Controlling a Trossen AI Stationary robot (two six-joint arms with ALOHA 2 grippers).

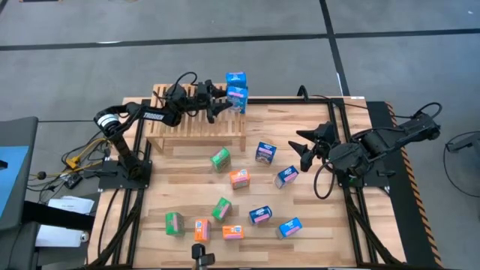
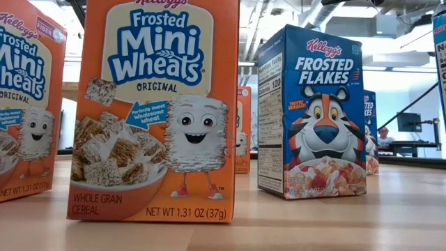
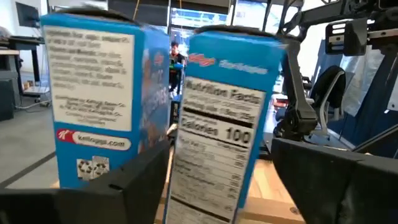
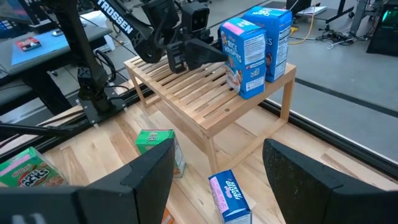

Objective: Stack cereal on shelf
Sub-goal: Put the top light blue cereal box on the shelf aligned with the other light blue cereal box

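Two blue cereal boxes stand upright side by side on the right end of the slatted wooden shelf. My left gripper reaches level across the shelf top. It is open, its fingers on either side of the nearer blue box, and the second box stands beside it. My right gripper hovers open over the table's right part, above a lying blue box. Several more boxes in green, orange and blue lie loose on the table in front of the shelf. My left gripper's fingers flank the lower part of the nearer blue box, coming level from the shelf's left side. I cannot tell whether they touch it. The box stands upright on the slats.
Loose boxes lie on the table: green, orange, blue, blue, and a row near the front edge. In the low view an orange box and a blue one stand upright. The shelf's left and middle slats are bare.
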